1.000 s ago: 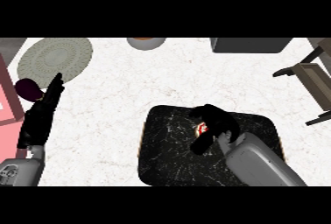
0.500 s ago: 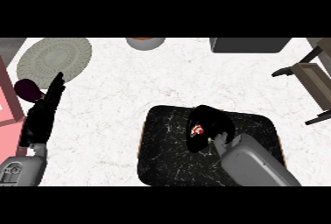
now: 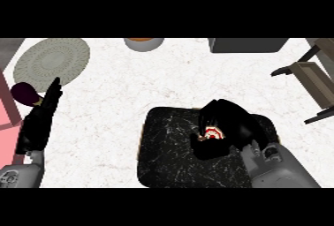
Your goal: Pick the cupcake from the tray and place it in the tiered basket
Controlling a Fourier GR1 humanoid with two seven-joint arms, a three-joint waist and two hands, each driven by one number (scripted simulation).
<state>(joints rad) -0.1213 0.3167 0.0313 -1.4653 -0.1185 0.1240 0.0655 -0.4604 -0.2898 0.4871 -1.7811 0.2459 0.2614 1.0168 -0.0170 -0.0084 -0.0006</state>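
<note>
Held above the black marbled tray (image 3: 169, 154), low in the head view, is the cupcake (image 3: 212, 133), of which only a red and white patch shows. My right hand (image 3: 229, 126) is curled round it from above and hides most of it. The tiered basket (image 3: 312, 77), a dark frame with grey shelves, stands at the right edge of the counter. My left hand (image 3: 40, 119) rests open at the left edge, fingers straight and pointing up.
A round woven mat (image 3: 52, 59) lies at the back left. A dark purple object (image 3: 26, 92) sits beside my left hand. An orange-rimmed bowl (image 3: 143, 43) and a grey box (image 3: 248, 45) stand along the back edge.
My right hand has drawn its fingers tighter round the cupcake and lifted it off the tray. The left hand has stayed put.
</note>
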